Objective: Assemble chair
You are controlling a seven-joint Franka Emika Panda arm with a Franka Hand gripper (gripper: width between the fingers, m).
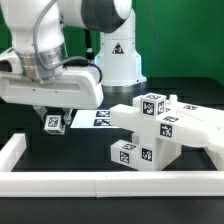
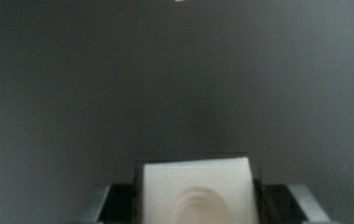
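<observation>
1. White plastic rail (image 1: 20, 152), long and low, runs up the left of the exterior frame and along its bottom edge, walling in the black table (image 1: 60, 150); inside that frame lie all the loose parts.
2. At centre left of the exterior frame the white robot arm (image 1: 50, 55) hangs over the table, and its gripper (image 1: 52, 121) holds a small white tagged block (image 1: 52, 122) clear of the surface, fingers closed narrowly on it.
3. Just right of that, behind it, the flat white marker board (image 1: 98, 117) lies on the table with its black squares showing.
4. Right of centre, the blocky white chair parts (image 1: 150, 125) with black-and-white tags sit stacked together, long pieces reaching to the right edge.
5. Only the exterior view shows the rail, board and stack. The wrist view shows bare dark table and, at its lower middle, the white block (image 2: 197, 190) clamped between two dark fingers (image 2: 115, 200), a grip also visible outside.
</observation>
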